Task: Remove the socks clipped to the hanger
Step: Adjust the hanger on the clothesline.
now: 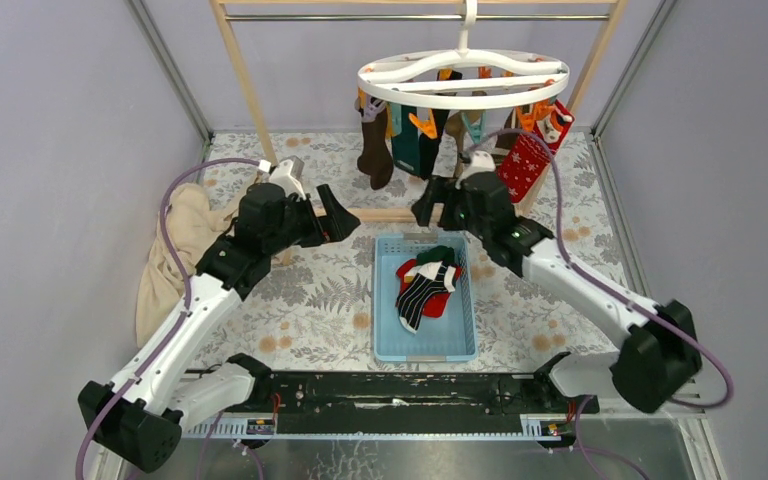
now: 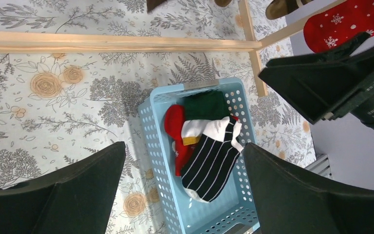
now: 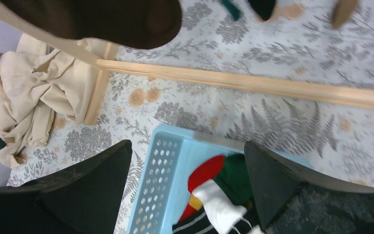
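Observation:
The round white hanger [image 1: 463,78] hangs at the back with orange and teal clips. Several socks hang from it: a brown sock [image 1: 373,150], a dark teal one [image 1: 410,148] and a red snowflake sock [image 1: 523,160]. A red, a green and a black-and-white striped sock [image 1: 422,292] lie in the blue basket [image 1: 425,347]; they also show in the left wrist view [image 2: 209,161]. My left gripper [image 1: 340,213] is open and empty, left of the basket's far end. My right gripper [image 1: 428,208] is open and empty, above the basket's far end, below the hanging socks.
The wooden rack's base bar [image 1: 385,214] crosses the floral mat behind the basket, and its uprights [image 1: 243,80] rise at both sides. A beige cloth [image 1: 170,255] lies heaped at the left. Grey walls close in the cell.

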You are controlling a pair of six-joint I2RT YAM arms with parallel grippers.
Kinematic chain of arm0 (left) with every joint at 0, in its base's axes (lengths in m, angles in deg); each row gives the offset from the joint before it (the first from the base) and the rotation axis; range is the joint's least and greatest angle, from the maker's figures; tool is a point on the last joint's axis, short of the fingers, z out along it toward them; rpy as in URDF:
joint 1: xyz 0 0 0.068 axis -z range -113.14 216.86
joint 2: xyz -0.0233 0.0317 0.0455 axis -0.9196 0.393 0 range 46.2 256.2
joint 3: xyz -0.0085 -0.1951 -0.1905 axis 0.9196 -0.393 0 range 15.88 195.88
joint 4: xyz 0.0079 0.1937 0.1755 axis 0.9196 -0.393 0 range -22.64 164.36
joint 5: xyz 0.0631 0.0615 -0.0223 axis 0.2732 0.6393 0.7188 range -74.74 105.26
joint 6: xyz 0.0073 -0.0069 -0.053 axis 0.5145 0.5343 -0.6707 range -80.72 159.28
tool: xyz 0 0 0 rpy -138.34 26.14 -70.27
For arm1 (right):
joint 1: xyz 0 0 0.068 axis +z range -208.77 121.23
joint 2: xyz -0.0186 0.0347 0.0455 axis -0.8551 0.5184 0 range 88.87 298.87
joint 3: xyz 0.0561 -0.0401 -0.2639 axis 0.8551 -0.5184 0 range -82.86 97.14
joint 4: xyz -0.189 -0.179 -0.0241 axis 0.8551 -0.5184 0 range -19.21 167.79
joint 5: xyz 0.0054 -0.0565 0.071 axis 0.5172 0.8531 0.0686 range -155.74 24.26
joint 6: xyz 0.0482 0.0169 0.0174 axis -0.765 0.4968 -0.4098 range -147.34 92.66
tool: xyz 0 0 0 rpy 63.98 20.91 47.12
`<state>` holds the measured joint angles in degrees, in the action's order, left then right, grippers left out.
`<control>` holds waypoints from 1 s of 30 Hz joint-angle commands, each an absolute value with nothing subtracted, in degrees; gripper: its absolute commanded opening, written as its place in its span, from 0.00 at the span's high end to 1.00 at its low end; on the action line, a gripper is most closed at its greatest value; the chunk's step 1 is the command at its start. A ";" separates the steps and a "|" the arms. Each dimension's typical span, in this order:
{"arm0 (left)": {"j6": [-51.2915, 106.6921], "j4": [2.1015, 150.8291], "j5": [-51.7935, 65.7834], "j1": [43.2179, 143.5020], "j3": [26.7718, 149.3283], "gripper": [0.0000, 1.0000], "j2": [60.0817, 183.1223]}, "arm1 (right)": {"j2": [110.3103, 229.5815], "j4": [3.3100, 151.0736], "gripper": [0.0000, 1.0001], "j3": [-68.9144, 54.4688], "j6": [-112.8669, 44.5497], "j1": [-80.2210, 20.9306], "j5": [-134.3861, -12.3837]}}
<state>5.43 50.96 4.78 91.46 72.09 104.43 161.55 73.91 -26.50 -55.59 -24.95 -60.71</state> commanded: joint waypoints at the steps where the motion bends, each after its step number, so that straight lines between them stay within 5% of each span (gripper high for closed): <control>1: 6.86 49.48 8.09 90.69 70.96 0.01 102.18 | 167.70 82.76 0.08 -20.10 -51.13 -22.85 -59.05; 8: 7.71 48.50 7.93 90.26 70.21 0.01 100.86 | 179.70 85.21 0.14 -8.78 -47.87 -21.89 -58.14; 15: 8.27 47.55 8.12 89.85 69.46 0.01 99.51 | 190.07 87.29 0.03 1.03 -42.45 -17.80 -56.07; 30: 9.74 45.12 8.17 88.75 68.80 0.01 96.92 | 208.89 79.18 0.00 23.53 -39.70 -14.44 -21.68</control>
